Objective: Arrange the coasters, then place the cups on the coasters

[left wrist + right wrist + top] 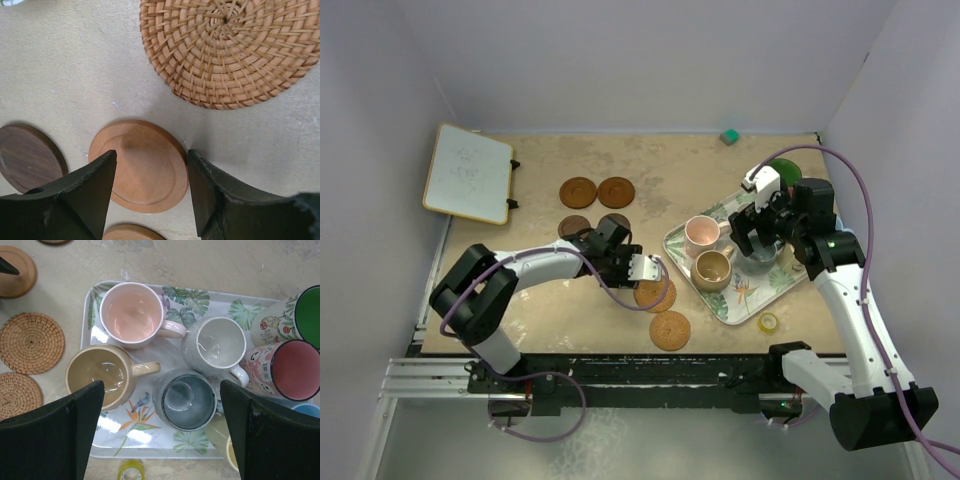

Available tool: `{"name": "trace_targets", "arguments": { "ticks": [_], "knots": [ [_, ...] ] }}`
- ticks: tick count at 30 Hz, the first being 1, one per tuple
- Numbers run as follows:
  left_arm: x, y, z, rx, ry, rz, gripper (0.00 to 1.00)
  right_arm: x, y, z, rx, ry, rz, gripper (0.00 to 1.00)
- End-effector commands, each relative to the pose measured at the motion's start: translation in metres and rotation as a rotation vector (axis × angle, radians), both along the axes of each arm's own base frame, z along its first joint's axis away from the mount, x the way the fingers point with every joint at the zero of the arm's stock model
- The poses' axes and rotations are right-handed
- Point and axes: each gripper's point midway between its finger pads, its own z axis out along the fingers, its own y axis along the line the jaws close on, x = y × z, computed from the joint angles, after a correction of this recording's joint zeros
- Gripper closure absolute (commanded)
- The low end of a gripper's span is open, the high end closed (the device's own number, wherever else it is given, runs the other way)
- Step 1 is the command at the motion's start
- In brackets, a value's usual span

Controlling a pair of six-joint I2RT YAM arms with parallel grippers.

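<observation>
Left gripper (151, 159) straddles a light wooden coaster (145, 182) on the table, jaws partly apart; right gripper (161, 390) is spread wide above the tray (200, 300) of mugs.

Whether the left pads touch that coaster's rim cannot be told. The woven coaster (230, 45) runs off the top of the left wrist view and the dark wooden coaster (25, 155) off its left edge. On the tray, the pink mug (131, 315) shows whole, the tan mug (100, 372) is partly behind a finger, and the green mug (310, 312) and red mug (295, 367) are cut by the right edge.
</observation>
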Motion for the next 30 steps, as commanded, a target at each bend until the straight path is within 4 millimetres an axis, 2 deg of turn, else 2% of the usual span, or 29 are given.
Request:
{"name": "trace_targets", "arguments": {
  "ticks": [1,7,12,18,25,30],
  "knots": [
    [0.003,0.021,-0.02,0.086,0.03,0.019,0.44,-0.001,0.002,0.01,0.01,-0.038,0.017,0.0],
    [0.009,0.024,-0.017,0.067,0.023,0.036,0.44,-0.001,0.002,0.011,0.014,-0.038,0.02,0.0],
    [0.009,0.015,-0.007,0.019,0.036,0.044,0.42,-0.002,0.003,0.011,0.017,-0.037,0.024,0.0],
    [0.008,0.0,0.031,-0.095,0.023,0.056,0.38,-0.002,0.004,0.013,0.02,-0.041,0.028,0.0],
    [0.007,0.001,0.075,-0.191,-0.051,0.093,0.31,0.001,-0.001,0.008,-0.002,-0.034,0.007,0.0],
    [0.013,0.007,0.098,-0.254,-0.119,0.165,0.27,0.003,-0.002,0.009,-0.005,-0.036,0.003,0.0]
  ]
}}
